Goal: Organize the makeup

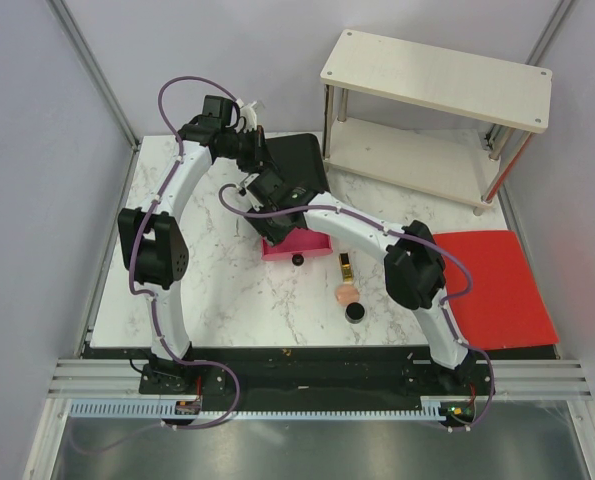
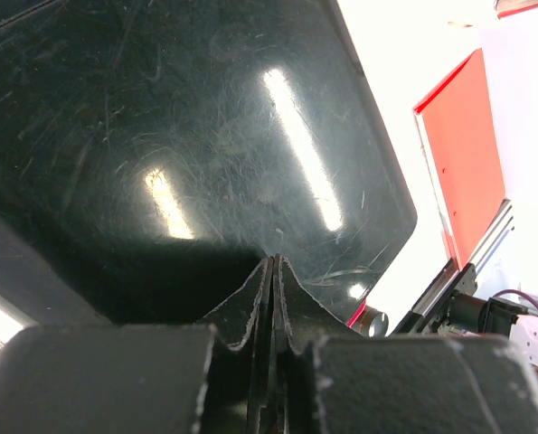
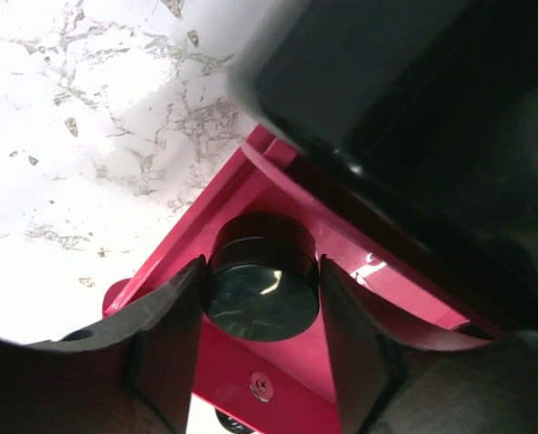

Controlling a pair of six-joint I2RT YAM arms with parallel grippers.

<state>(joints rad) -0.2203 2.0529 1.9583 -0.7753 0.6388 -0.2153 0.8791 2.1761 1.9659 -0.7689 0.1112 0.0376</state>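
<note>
From above, your right gripper (image 1: 285, 222) is down at the open pink drawer (image 1: 299, 245), which juts from the black box (image 1: 297, 160). Your left gripper (image 1: 260, 152) sits at the box's top, just behind the right one. On the base side of the right gripper, three things lie loose on the tabletop (image 1: 227, 290): a gold-black tube (image 1: 346, 266), a peach puff (image 1: 348, 293) and a round black jar (image 1: 355, 313). The puff is between the other two. A red mat (image 1: 497, 285) lies well off to that gripper's right, and a white shelf (image 1: 437, 80) stands beyond it.

In your left wrist view, the gripper is closed on nothing, its fingers (image 2: 250, 312) pressed together over the box's glossy, scratched lid.

In your right wrist view, the gripper is opening around a second black jar (image 3: 261, 294), one finger on each side. The jar is within the drawer's pink walls, but you cannot tell whether it touches the floor. The box body crowds in just above the fingers, and bare marble lies to their left.
</note>
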